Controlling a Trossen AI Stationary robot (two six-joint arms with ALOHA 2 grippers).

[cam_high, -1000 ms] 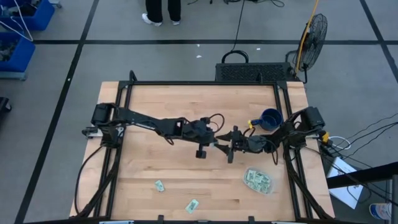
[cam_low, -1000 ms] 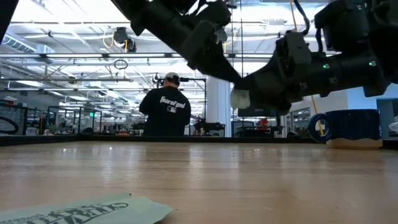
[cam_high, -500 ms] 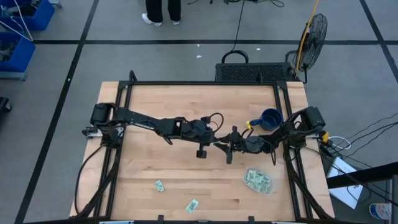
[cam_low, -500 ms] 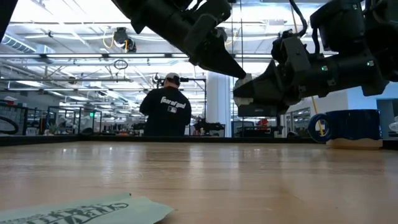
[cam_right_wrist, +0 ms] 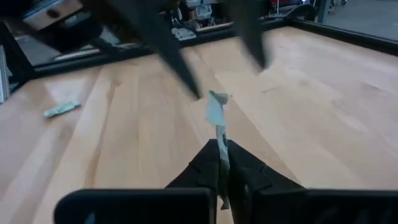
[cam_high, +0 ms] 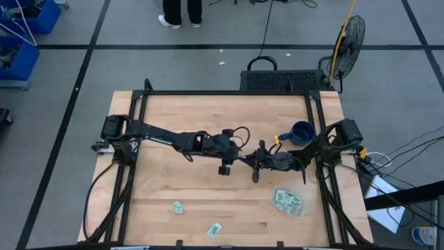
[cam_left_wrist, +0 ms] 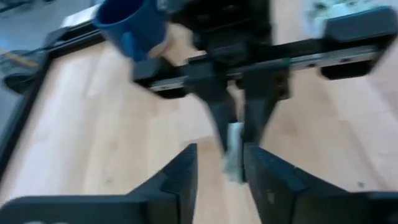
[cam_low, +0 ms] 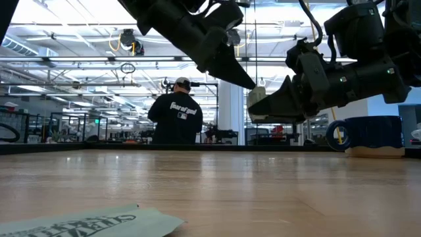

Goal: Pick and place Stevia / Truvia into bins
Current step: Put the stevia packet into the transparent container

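Observation:
A pale Stevia sachet (cam_right_wrist: 216, 109) hangs in the air over the middle of the table, with my right gripper (cam_right_wrist: 221, 148) shut on it. My left gripper (cam_left_wrist: 219, 154) faces it from the table's left. It is open, with one finger on either side of the sachet's free end, and I cannot tell whether it touches. The clear bin (cam_high: 287, 201) at the near right holds several sachets. Two loose sachets (cam_high: 178, 207) (cam_high: 214, 229) lie flat near the front edge. My right gripper pinches the sachet's near end (cam_right_wrist: 219, 144) between its two fingers. The fingers come nearly level from the table's right. The sachet stands on edge and sticks out past the fingertips toward my left gripper, lifted clear of the table.
A dark blue mug (cam_high: 302, 132) stands at the right, beyond my right arm. One sachet (cam_low: 85, 224) lies close to the low camera. A person (cam_low: 176, 112) stands in the room behind the table. Bare wood lies to the left and far side.
My right gripper has shut on the sachet and tipped slightly. My left gripper, which held the sachet, has opened and let go. Both hands have stayed in place, and the sachet has stayed in the air between them.

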